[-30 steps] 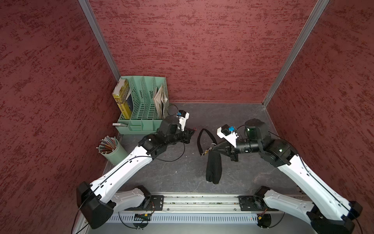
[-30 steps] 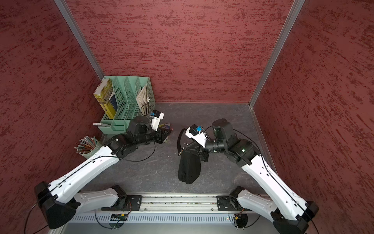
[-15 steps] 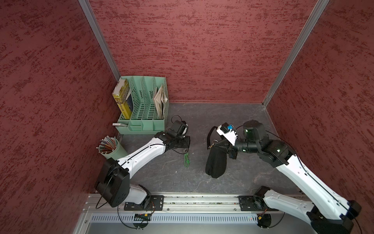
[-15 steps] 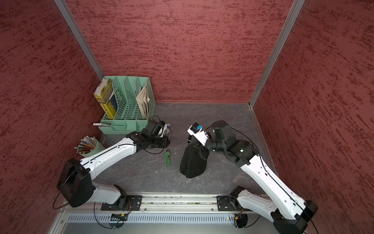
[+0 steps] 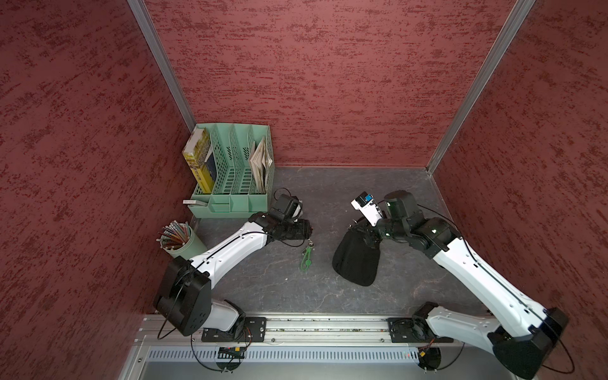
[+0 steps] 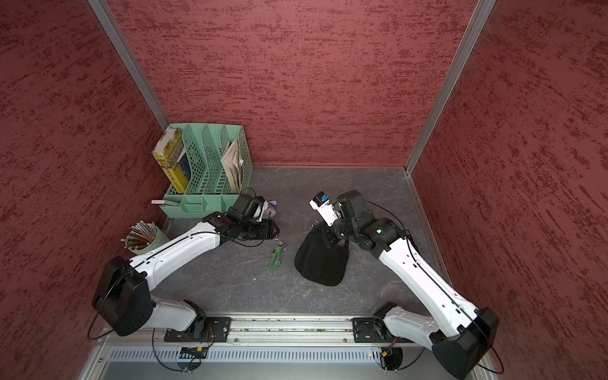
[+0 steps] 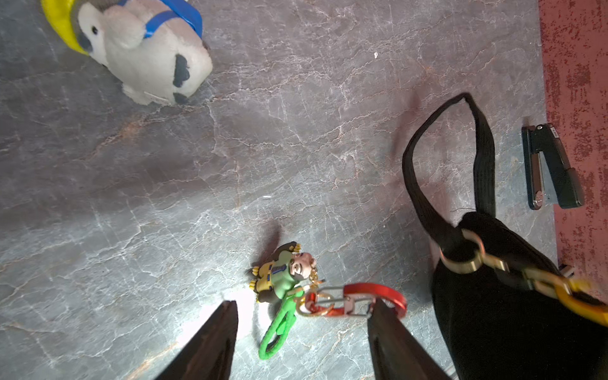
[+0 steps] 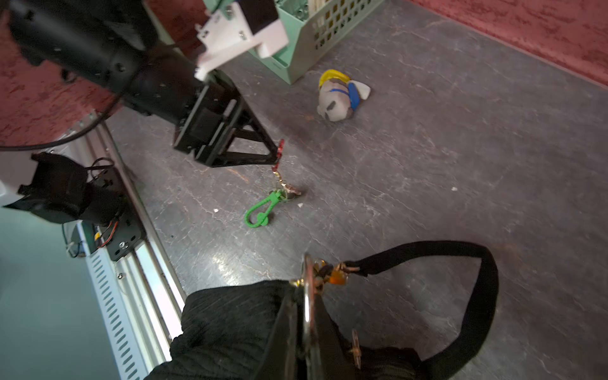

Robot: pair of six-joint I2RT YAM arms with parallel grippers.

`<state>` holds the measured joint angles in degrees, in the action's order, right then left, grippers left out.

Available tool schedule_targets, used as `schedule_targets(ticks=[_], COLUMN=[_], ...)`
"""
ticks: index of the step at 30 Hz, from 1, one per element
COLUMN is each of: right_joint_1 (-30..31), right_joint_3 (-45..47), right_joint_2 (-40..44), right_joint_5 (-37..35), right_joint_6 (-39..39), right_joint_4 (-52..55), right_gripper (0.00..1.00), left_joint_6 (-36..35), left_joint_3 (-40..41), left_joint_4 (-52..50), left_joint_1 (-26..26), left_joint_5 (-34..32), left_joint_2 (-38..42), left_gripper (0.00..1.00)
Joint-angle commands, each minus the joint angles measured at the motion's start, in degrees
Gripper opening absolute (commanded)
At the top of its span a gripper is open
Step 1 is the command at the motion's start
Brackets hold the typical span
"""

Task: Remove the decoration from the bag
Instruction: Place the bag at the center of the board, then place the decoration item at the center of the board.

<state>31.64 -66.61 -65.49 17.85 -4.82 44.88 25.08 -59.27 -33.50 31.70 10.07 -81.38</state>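
In a top view: decoration (image 5: 307,257) lies on table (image 5: 263,279) just off the tips of left gripper (image 5: 309,234); bag (image 5: 357,263) hangs from right gripper (image 5: 364,235), apart from decoration.
Left wrist: jaws spread, red carabiner (image 7: 371,292) between them, possibly touching one finger (image 7: 388,335).
Right wrist: jaws pinched shut on bag's metal ring (image 8: 306,316), strap (image 8: 487,296) looping beyond the tips.
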Motion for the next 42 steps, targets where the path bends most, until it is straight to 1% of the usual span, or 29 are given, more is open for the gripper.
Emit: schedule_targets(ticks=[1,5,7,10,14,16,17,19,20,21,22,23,24,25,27,30,33,36,37,40,42], right_joint_1=[-1.62,-1.64,-1.73,-2.16,-3.42,-4.24,-4.56,-5.00,-5.26,-5.46,-5.63,-5.70,-5.72,-5.72,-5.72,-5.69,-4.82,-2.25,-1.29,1.64,3.32], right_joint_3=[-3.11,-6.01,-6.77,-10.15,-15.20,-16.59,-17.33,-18.79,-19.17,-19.45,-19.63,-19.65,-19.51,-19.30,-18.26,-14.11,-8.58,-3.69,-2.78,0.18,2.90], right_joint_2=[-0.30,-4.07,-7.21,-12.77,-20.39,-24.24,-26.12,-29.40,-30.73,-31.82,-32.63,-33.20,-33.68,-33.87,-33.40,-30.83,-28.46,-27.20,-27.20,-26.97,-26.16], right_joint_5=[-6.07,-11.94,-13.55,-15.57,-16.31,-14.56,-13.21,-10.98,-9.57,-8.35,-6.97,-6.13,-5.47,-4.59,-0.29,7.82,17.73,21.13,22.35,25.94,28.49], right_joint_6=[2.86,4.81,5.60,7.06,9.72,10.74,10.99,11.70,12.04,12.53,12.71,12.48,12.25,12.09,11.93,13.67,17.48,18.87,19.06,19.28,18.86], right_joint_4=[1.55,2.87,1.51,0.45,-2.39,-4.60,-5.57,-6.88,-7.88,-8.69,-9.60,-10.25,-11.25,-11.96,-14.39,-21.21,-32.21,-41.15,-42.56,-46.94,-51.28], right_gripper=[0.00,0.00,0.00,0.00,0.00,0.00,0.02,0.14,0.24,0.36,0.46,0.54,0.60,0.64,0.69,0.70,0.69,0.68,0.68,0.62,0.60], left_joint_6=[0.11,-0.09,-0.20,-0.13,0.16,0.52,0.91,1.66,2.08,2.66,3.19,3.62,4.20,4.96,6.76,9.02,10.73,12.22,12.65,13.85,14.66], left_joint_3=[-0.90,-0.92,-1.13,-1.13,-0.54,-0.30,-0.11,-0.08,0.01,0.10,0.33,0.60,0.94,1.27,1.73,2.12,2.14,2.30,2.35,2.87,3.36], left_joint_4=[-0.25,-0.67,-0.92,-0.85,0.52,1.08,1.14,1.09,1.09,1.25,1.60,2.12,2.64,3.27,3.82,4.49,4.71,4.81,4.89,4.73,4.52], left_joint_1=[-0.71,-1.02,-1.11,-1.21,-1.26,-1.29,-1.41,-1.69,-1.88,-1.98,-2.07,-2.24,-2.28,-2.37,-3.11,-4.43,-5.29,-6.08,-6.36,-7.21,-8.42], left_joint_5=[0.24,0.35,0.44,0.81,2.00,1.99,1.79,1.48,1.57,1.78,2.22,2.77,3.31,3.71,4.31,5.65,6.29,6.64,6.85,6.94,7.17], left_joint_2=[1.74,2.26,2.54,2.96,3.51,3.60,3.51,3.18,2.97,2.84,2.88,2.92,3.12,3.30,3.59,4.42,5.81,7.85,8.52,10.73,11.82], left_gripper=[0.65,0.65,0.63,0.62,0.63,0.63,0.64,0.65,0.65,0.66,0.67,0.68,0.69,0.70,0.70,0.71,0.74,0.79,0.79,0.80,0.80])
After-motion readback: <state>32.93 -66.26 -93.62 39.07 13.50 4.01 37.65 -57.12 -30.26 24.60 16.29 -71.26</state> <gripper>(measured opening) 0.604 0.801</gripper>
